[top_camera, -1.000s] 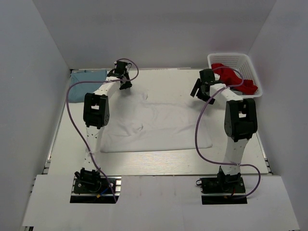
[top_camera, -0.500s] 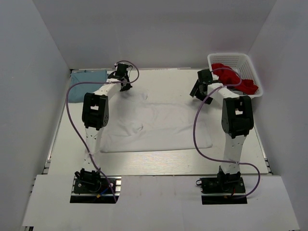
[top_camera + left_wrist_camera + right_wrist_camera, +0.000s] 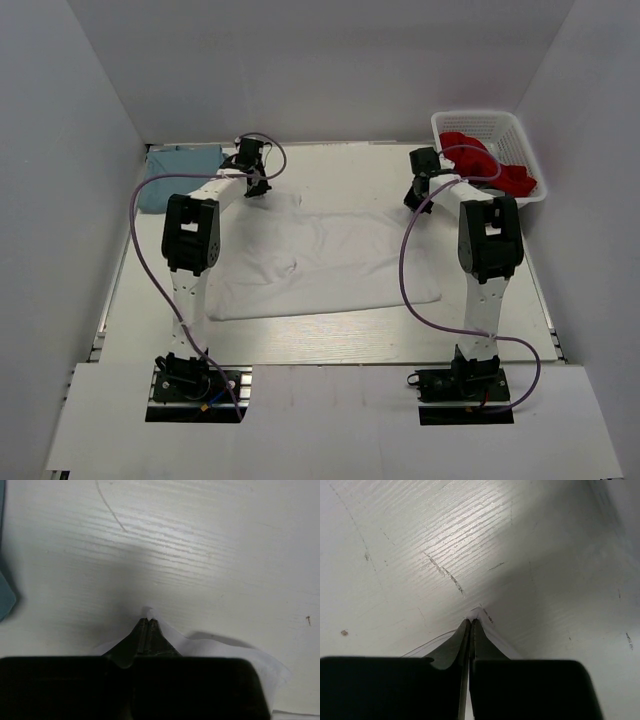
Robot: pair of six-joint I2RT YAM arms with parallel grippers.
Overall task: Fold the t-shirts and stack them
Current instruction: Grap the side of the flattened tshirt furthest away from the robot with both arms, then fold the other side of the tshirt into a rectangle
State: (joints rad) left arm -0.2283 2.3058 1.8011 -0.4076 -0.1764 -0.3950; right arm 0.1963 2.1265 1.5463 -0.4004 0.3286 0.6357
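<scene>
Top external view: the white t-shirt (image 3: 330, 255) is seen spread on the tabletop (image 3: 340, 165), its far corners clamped by the left gripper (image 3: 148, 623) and right gripper (image 3: 471, 622); both corners should be drawn nearward level, together.

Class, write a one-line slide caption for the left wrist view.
Left jaws shut on a pinched edge of the white t-shirt over the table, light blue t-shirt at the left edge.
</scene>
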